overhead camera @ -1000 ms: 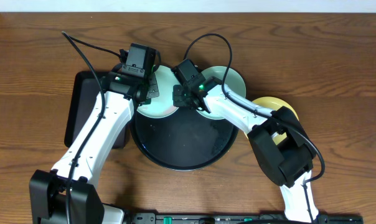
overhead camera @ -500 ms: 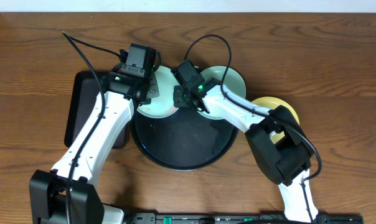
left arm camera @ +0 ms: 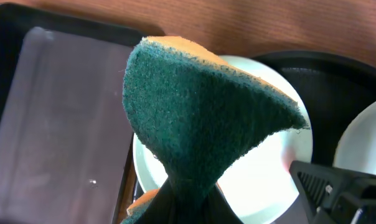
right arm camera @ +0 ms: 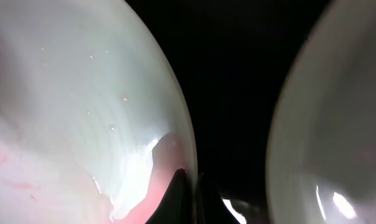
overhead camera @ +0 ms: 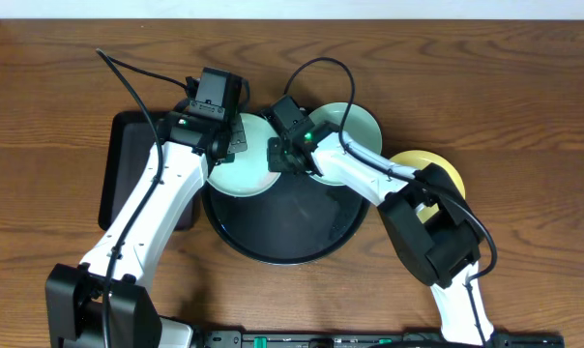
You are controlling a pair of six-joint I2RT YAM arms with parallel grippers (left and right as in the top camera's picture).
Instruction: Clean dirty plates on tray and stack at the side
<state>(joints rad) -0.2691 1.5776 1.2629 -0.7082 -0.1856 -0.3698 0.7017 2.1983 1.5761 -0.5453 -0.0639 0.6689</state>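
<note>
A light blue-green plate (overhead camera: pixel 242 166) with pink smears (right arm camera: pixel 82 118) lies on the left back part of the round black tray (overhead camera: pixel 282 222). My right gripper (overhead camera: pixel 278 157) is shut on this plate's right rim, one finger inside it and one outside (right arm camera: pixel 193 186). Over the plate's left side, my left gripper (overhead camera: pixel 222 133) is shut on a green sponge (left arm camera: pixel 200 112) with an orange back. A second blue-green plate (overhead camera: pixel 358 124) rests at the tray's back right. The pale yellow plate (overhead camera: pixel 429 166) sits off the tray to the right, partly under the right arm.
A rectangular black tray (overhead camera: pixel 128 174) lies on the wooden table left of the round tray, close under the left arm. The right arm crosses the second plate. The front half of the round tray is bare.
My right gripper has closed on the left plate's rim. The plate has shifted slightly toward the front of the tray. The left arm holds still.
</note>
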